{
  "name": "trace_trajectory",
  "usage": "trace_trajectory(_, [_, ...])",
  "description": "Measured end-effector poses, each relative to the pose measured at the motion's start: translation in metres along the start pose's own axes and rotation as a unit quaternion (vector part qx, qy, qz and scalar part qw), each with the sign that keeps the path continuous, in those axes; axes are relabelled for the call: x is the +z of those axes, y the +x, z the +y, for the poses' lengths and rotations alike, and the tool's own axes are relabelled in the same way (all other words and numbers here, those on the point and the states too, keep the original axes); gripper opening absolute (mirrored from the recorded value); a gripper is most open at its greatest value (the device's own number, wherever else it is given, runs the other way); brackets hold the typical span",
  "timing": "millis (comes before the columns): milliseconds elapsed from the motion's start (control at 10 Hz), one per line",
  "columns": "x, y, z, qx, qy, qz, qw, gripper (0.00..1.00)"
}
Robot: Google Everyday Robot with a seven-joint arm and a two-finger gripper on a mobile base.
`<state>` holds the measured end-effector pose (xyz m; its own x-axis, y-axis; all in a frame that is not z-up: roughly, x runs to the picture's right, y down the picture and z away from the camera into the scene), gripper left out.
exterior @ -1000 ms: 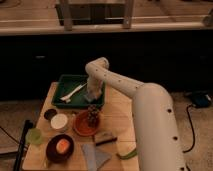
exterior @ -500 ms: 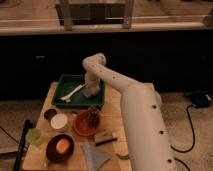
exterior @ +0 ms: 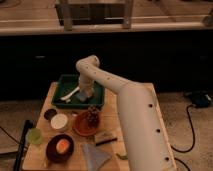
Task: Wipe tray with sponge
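Because the job is to scrub the tray [exterior: 66, 84], the arm [exterior: 107, 82] reaches over from the right side of the table [exterior: 107, 120] and bends steeply down, so the gripper [exterior: 86, 96] stands nearly upright inside the tray's near right part. A blue-grey patch just beneath and beside its tip reads as the sponge [exterior: 81, 102], lying on the tray floor near the front rim. That is where it needs to be if it is to be pressed down and dragged across the surface. Whether the gripper is clamped on the sponge or only bearing down on it cannot be told from this one camera view, since the wrist hides the contact.

A white utensil [exterior: 70, 95] lies slantwise in the tray, to the left of the gripper, and would likely get in the way of a long stroke. The rest of the table's load sits clear of the tray: the orange plate [exterior: 80, 127] with a brown spiky thing [exterior: 92, 115] on it, a dark bowl [exterior: 60, 147], a green cup [exterior: 35, 136] and the grey-blue cloth [exterior: 95, 155].
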<state>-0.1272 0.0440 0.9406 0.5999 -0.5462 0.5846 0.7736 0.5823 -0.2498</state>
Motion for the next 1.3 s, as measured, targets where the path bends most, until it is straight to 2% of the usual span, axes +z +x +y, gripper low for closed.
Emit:
trace_trajectory(200, [-0.002, -0.002, 0.021, -0.003, -0.003, -0.004, 1.0000, 0.00])
trace_trajectory(400, [-0.009, 0.020, 0.042, 0.021, -0.001, 0.000, 0.9998, 0.00])
trace_trajectory(600, [-0.014, 0.039, 0.047, 0.042, 0.005, 0.006, 0.9991, 0.00])
trace_trajectory(800, [-0.016, 0.056, 0.037, 0.059, 0.010, 0.015, 0.9981, 0.00])
trace_trajectory(1000, [-0.017, 0.062, 0.026, 0.065, 0.014, 0.018, 0.9976, 0.00])
trace_trajectory(1300, [-0.011, 0.046, -0.007, 0.045, 0.014, 0.016, 0.9988, 0.00])
